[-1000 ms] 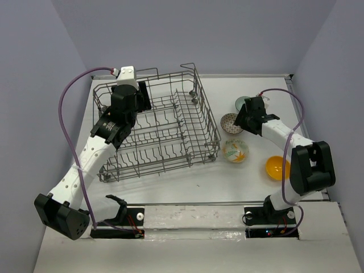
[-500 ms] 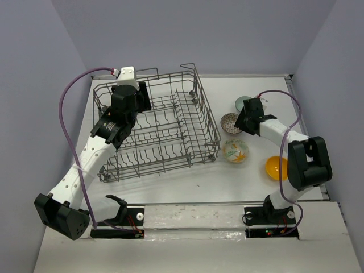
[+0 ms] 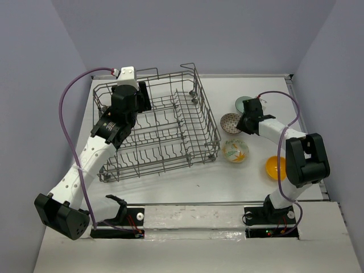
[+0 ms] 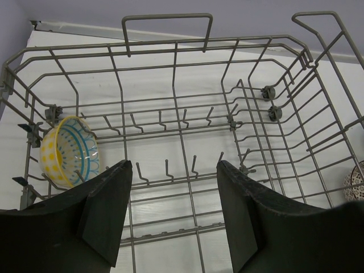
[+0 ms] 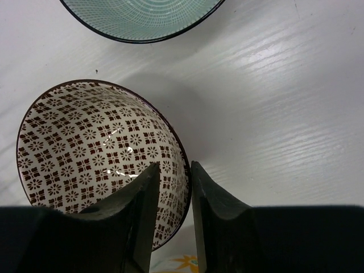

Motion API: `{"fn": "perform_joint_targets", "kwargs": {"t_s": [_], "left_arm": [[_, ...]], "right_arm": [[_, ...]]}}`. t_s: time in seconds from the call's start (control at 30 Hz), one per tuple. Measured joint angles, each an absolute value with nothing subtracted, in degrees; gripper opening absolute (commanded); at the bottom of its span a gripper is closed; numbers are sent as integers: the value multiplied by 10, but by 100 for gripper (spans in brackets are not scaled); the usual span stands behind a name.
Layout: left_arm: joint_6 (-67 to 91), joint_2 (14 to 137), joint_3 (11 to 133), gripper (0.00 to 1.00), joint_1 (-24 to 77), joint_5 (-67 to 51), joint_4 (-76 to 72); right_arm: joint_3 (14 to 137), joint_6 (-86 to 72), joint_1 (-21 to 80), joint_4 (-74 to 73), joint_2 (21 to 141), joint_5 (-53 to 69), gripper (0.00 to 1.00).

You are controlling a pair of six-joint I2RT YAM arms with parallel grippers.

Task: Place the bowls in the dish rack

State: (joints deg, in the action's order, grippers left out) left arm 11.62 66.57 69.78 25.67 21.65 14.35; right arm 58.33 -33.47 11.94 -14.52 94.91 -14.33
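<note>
Right pincer [image 5: 172, 170] narrow astride the rim of the upright, mouth-up brown-patterned bowl [image 5: 85, 142], actual pinch unclear.

Your left gripper [image 4: 174, 168] hangs with jaws apart over the rack [image 4: 174, 44]. A yellow-and-blue bowl [image 4: 69, 151] leans on its side by the rack's left wall.

The dish rack [image 4: 165, 16] is showing dull grey metal wire. The brown-patterned bowl [image 5: 96, 142] is glinting with glossy glaze. The counter [image 5: 284, 114] is looking white and faintly wood-grained. The right fingers [image 5: 222, 227] are looking like matt black plastic.
</note>
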Motion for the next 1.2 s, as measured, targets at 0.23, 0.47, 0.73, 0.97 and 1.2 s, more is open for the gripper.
{"fn": "perform_joint_targets", "kwargs": {"t_s": [0.23, 0.47, 0.73, 0.97, 1.2], "left_arm": [[116, 666, 698, 70, 257, 217, 143], [116, 667, 698, 71, 257, 217, 144], [116, 672, 698, 70, 257, 219, 145], [118, 677, 703, 71, 257, 214, 151], [127, 678, 733, 70, 257, 193, 163]], "right_arm": [[583, -335, 119, -145, 953, -141, 9], [583, -341, 117, -135, 950, -134, 1], [585, -332, 116, -168, 914, -137, 1], [632, -327, 113, -204, 850, -163, 1], [698, -318, 113, -245, 771, -172, 1]]}}
